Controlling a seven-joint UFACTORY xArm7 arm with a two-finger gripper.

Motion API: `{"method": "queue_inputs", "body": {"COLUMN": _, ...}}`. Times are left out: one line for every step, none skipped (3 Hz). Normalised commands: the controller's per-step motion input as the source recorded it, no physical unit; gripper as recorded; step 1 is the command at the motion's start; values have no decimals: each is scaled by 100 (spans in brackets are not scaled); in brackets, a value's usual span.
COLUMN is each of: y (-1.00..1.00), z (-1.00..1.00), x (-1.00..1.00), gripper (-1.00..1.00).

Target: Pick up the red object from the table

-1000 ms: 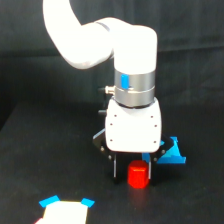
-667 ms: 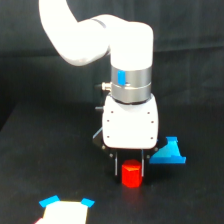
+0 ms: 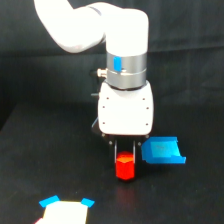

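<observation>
Starting at the near edge of the surface (image 3: pixel 30 165), I see a pale card with blue corners (image 3: pixel 65 210), partly cut off by the frame. Farther in, near the middle of the black surface, the red object (image 3: pixel 125 167) stands upright, its orange-tinted top between the dark jaws of my gripper (image 3: pixel 125 150). The jaws sit on either side of its upper part, pinching it as far as I can judge; whether its base touches the surface I cannot tell. Just beside it, toward the exterior view's right, lies a blue tray-like piece (image 3: pixel 162 151). Above rises the white arm (image 3: pixel 90 25), curving toward the far edge.
</observation>
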Motion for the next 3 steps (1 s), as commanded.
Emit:
{"method": "queue_inputs", "body": {"y": 21, "z": 100, "x": -56, "gripper": -100}}
{"method": "queue_inputs", "body": {"y": -100, "z": 100, "x": -69, "gripper": -53}}
{"method": "queue_inputs", "body": {"y": -100, "z": 100, "x": -18, "gripper": -79}}
